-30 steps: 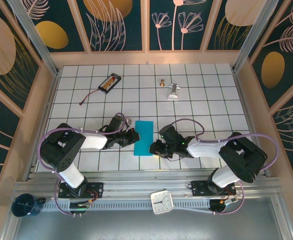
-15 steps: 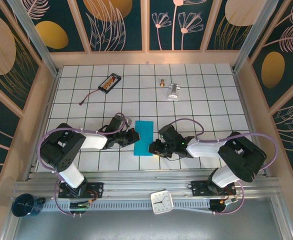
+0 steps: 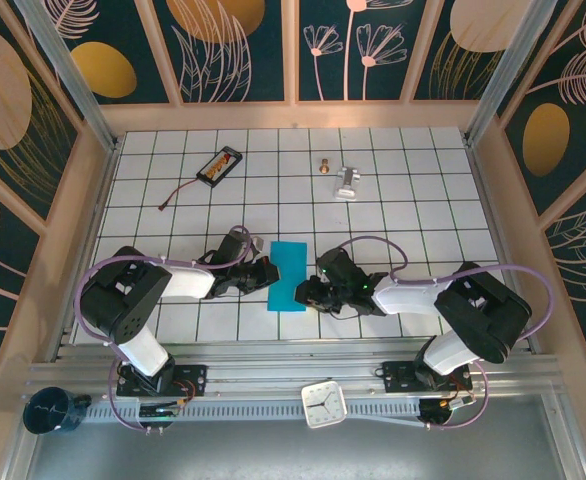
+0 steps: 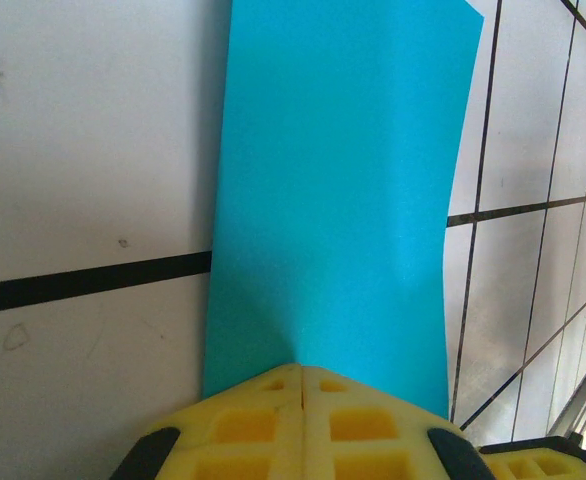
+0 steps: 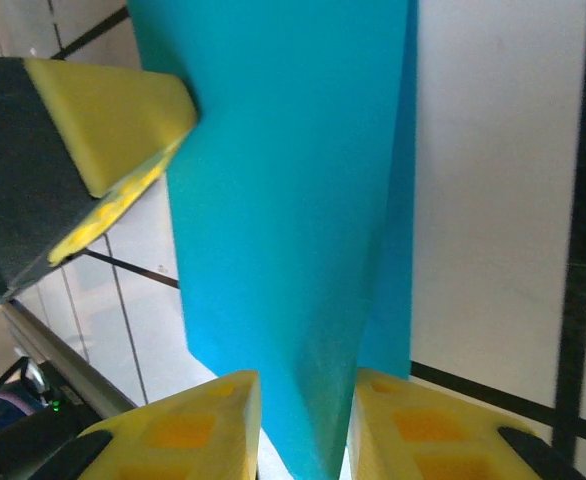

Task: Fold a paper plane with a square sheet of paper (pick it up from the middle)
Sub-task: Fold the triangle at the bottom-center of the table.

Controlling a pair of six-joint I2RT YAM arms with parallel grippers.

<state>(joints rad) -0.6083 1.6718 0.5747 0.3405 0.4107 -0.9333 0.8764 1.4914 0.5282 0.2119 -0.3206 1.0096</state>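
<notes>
Meanwhile the paper (image 3: 289, 276), folded to a narrow upright strip, lies on the counter (image 3: 423, 200) between both arms. The left pincer (image 3: 269, 273) sits at the paper's left edge; in its wrist view its pads (image 4: 273, 420) are pressed together, seemingly pressing down on the paper just inside that edge (image 4: 333, 200). The right pincer (image 3: 303, 292) sits at the paper's near right corner, jaws narrowly apart with a raised fold of paper (image 5: 293, 200) between the pads (image 5: 188, 425). Since a second ago it has edged slightly left toward the paper; the paper and left pincer have not shifted.
</notes>
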